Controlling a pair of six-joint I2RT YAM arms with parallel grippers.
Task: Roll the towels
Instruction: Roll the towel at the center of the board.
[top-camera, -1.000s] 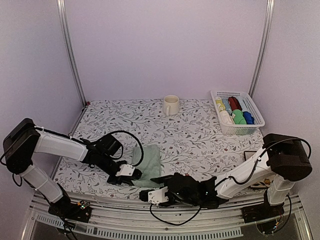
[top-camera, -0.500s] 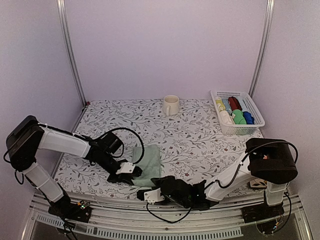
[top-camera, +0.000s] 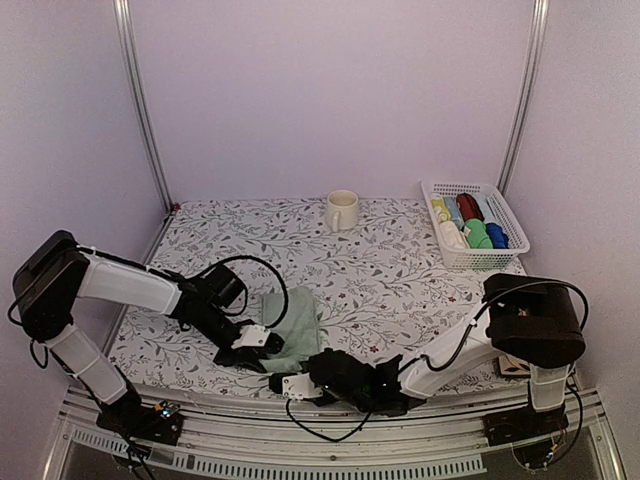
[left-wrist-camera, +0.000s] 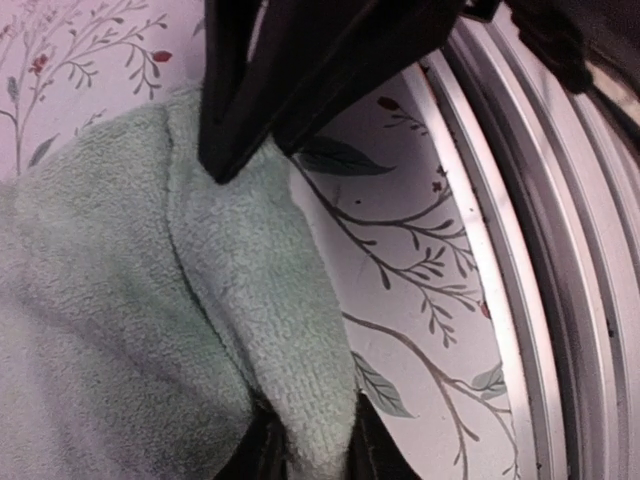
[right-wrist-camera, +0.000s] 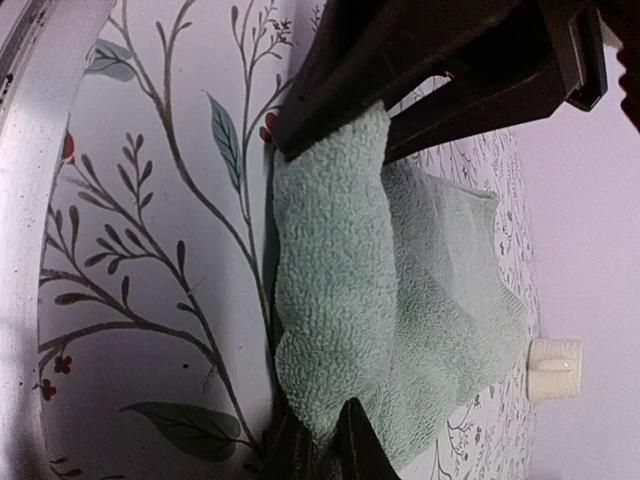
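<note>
Right gripper (right-wrist-camera: 318, 445) pinching towel (right-wrist-camera: 400, 300) at its 6 o'clock edge | left gripper (left-wrist-camera: 305, 455) likewise | step: starting roll | next: turn edge over toward 12 o'clock evenly

cream mug (top-camera: 341, 210), white basket (top-camera: 482, 259), floral tablecloth (top-camera: 400, 270)

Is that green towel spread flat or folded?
Partly folded: the green towel has a doubled layer at its near edge, pinched by the right fingers.

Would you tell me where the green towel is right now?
In the top view the green towel lies near the table's front edge, slightly left of centre, held by the left gripper and right gripper.
</note>
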